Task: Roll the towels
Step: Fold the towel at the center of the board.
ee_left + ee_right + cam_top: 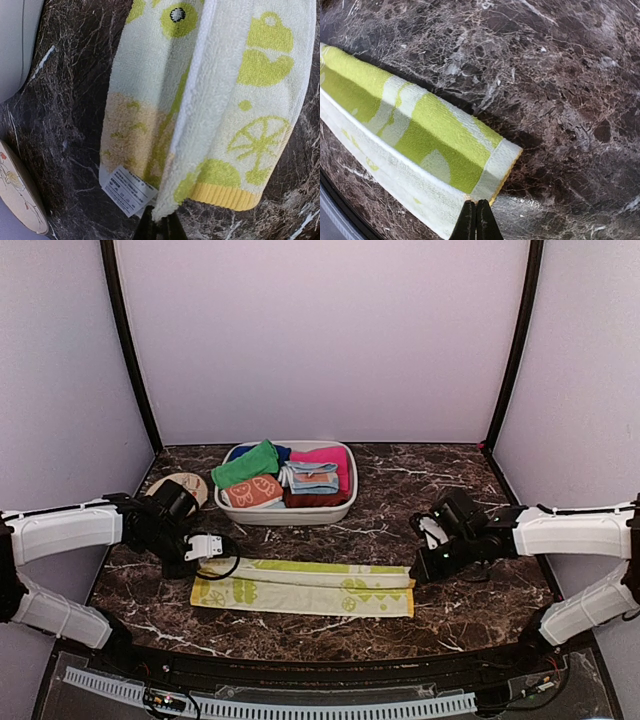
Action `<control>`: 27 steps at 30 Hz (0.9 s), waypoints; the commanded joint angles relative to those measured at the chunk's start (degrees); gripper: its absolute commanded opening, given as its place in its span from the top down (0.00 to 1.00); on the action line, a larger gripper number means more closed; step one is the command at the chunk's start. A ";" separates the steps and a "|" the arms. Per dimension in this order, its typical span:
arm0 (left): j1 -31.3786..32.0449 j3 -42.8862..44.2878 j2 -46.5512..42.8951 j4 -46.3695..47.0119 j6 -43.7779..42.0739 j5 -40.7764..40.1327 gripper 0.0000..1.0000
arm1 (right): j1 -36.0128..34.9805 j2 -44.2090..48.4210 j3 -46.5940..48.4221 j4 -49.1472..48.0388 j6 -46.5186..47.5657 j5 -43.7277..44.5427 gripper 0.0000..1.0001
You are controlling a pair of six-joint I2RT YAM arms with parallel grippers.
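Left tool (205, 546) and right tool (416, 571) pinch the printed towel (300, 590) at 9 and 3 o'clock. The lengthwise fold looks nearly done. Next, roll from one end.

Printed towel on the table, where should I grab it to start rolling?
By a short end, say the yellow hem, coming low from the left: the printed towel lies flat as a long folded strip, so it should roll end to end.
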State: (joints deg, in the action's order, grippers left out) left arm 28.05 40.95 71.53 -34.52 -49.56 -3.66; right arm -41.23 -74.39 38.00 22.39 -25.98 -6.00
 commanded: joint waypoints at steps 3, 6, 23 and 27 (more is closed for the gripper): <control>0.29 -3.48 -1.80 -2.66 3.01 0.05 1.00 | -2.26 4.16 -3.48 3.07 -8.65 6.46 1.00; 0.52 -4.42 -2.21 -2.32 3.09 -0.16 1.00 | -3.88 5.77 -4.77 3.56 -10.80 8.05 1.00; 2.22 -7.18 -4.92 -7.23 4.89 4.97 0.82 | -10.23 5.07 -8.77 2.46 -17.18 10.93 0.82; 2.20 -6.96 -5.77 -8.95 4.64 6.30 0.73 | -11.13 6.46 -9.08 2.61 -18.00 9.61 0.52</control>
State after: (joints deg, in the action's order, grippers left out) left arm 30.28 34.33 67.55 -39.79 -44.77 0.95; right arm -51.11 -70.04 29.43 24.64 -42.35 3.40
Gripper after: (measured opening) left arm 0.229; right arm 0.327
